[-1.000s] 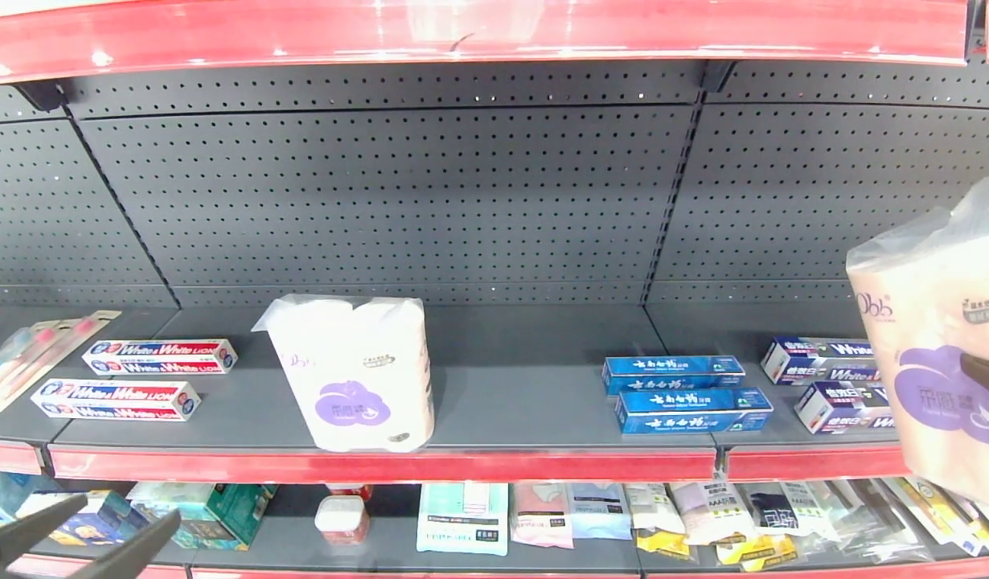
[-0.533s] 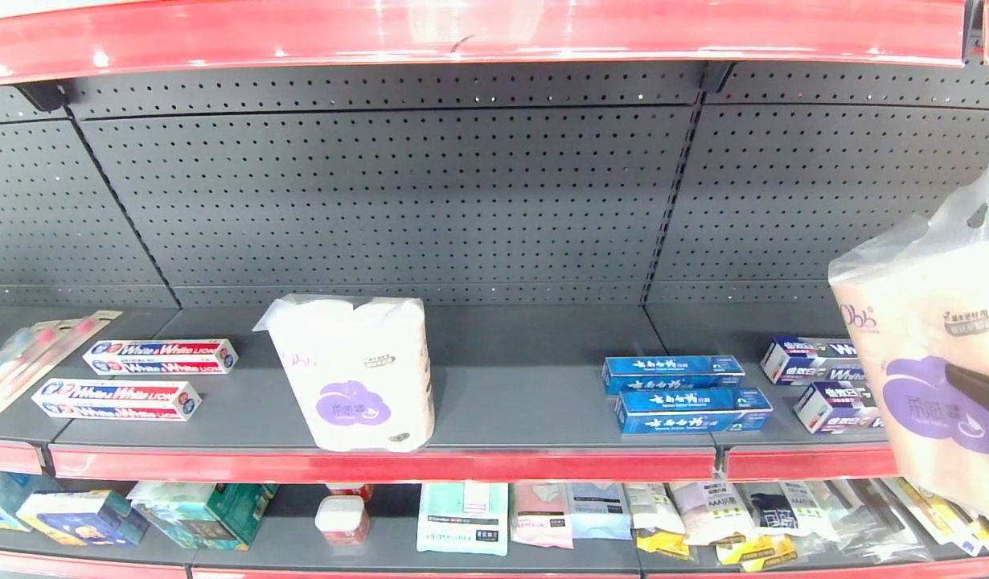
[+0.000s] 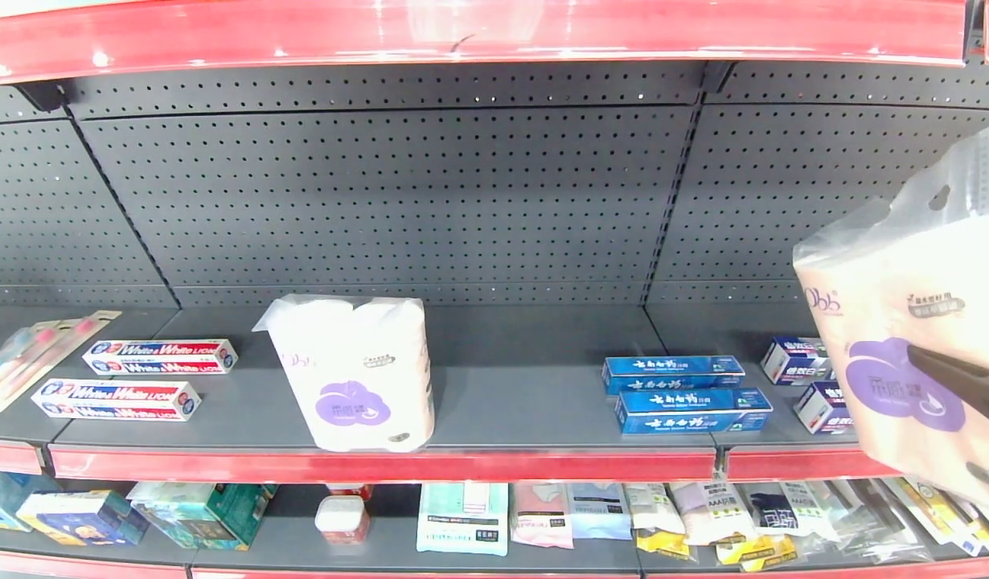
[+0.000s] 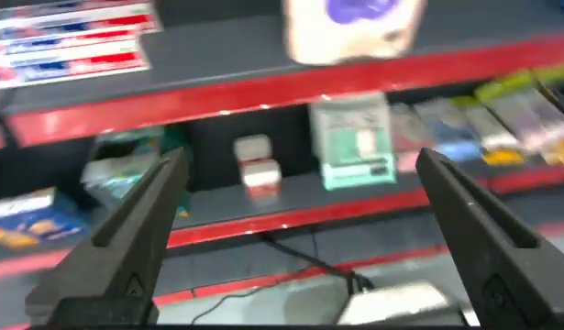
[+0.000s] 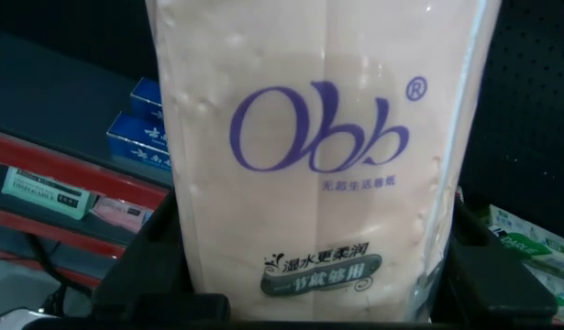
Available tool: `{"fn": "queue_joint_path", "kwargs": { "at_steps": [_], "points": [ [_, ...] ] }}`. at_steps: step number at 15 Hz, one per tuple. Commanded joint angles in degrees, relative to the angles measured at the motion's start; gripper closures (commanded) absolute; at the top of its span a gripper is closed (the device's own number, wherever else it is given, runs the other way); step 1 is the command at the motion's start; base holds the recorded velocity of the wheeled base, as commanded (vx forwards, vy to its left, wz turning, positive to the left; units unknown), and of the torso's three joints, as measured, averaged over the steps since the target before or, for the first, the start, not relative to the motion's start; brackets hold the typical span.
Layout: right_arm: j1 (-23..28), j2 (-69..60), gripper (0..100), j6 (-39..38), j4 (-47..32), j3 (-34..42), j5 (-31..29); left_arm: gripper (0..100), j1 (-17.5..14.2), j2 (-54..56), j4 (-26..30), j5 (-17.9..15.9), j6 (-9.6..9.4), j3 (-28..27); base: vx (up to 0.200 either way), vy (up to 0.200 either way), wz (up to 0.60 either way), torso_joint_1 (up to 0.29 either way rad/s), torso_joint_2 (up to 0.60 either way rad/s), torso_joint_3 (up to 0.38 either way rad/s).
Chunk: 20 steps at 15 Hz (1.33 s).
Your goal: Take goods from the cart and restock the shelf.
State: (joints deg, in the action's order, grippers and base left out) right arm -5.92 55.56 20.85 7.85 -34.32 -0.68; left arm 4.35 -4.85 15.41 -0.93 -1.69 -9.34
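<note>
Plastic-wrapped tissue pack (image 3: 896, 322) — clamped between the right gripper's (image 5: 323, 284) jaws — has swung left toward the shelf (image 3: 510, 402), probably bound beside its twin (image 3: 354, 378); left gripper (image 4: 300, 165) gapes empty.

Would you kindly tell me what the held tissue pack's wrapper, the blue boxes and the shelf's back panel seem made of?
Tissue pack's wrapper: probably thin plastic film, glossy and crinkled, see-through at the top, with a punched handle hole. Blue boxes: likely printed cardboard, sharp folded edges, slight sheen. Back panel: seemingly painted sheet metal, matte dark grey, regular punched holes.
</note>
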Motion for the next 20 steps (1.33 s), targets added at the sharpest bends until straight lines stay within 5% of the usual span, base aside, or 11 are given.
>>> {"fn": "queue_joint_path", "kwargs": {
  "at_steps": [1,2,5,7,8,13,20],
  "points": [
    [-0.05,2.62,100,-0.02,1.55,0.21,-0.02,0,-1.63,0.37,-3.46,3.74,1.26,2.48,0.000,0.000,0.00,0.000,0.00,0.000],
    [-0.05,3.67,100,-0.02,2.61,-0.05,-0.02,0,-4.79,3.27,-6.36,7.17,4.51,3.63,0.000,0.000,0.00,0.000,0.00,0.000],
    [-0.05,3.76,100,0.16,2.78,0.21,-0.02,0,-4.70,4.85,-8.82,10.51,2.49,5.12,0.000,0.000,0.00,0.000,0.00,0.000],
    [-0.05,3.85,100,0.07,2.78,0.21,-0.02,0,-4.44,4.59,-10.31,7.34,3.36,5.65,0.000,0.000,0.00,0.000,0.00,0.000],
    [0.04,3.76,100,0.07,2.78,0.13,-0.02,0,-4.44,4.41,-10.14,1.72,4.68,5.47,0.000,0.000,0.00,0.000,0.00,0.000],
    [-0.05,3.23,100,0.16,2.78,0.30,-0.02,0,-4.44,4.85,-11.28,-0.48,3.28,6.26,0.000,0.000,0.00,0.000,0.00,0.000],
    [-0.05,3.59,100,0.07,2.78,0.04,-0.02,0,-4.44,4.85,-11.45,-2.59,2.84,6.26,0.000,0.000,0.60,0.006,0.00,-0.002]
  ]
}}
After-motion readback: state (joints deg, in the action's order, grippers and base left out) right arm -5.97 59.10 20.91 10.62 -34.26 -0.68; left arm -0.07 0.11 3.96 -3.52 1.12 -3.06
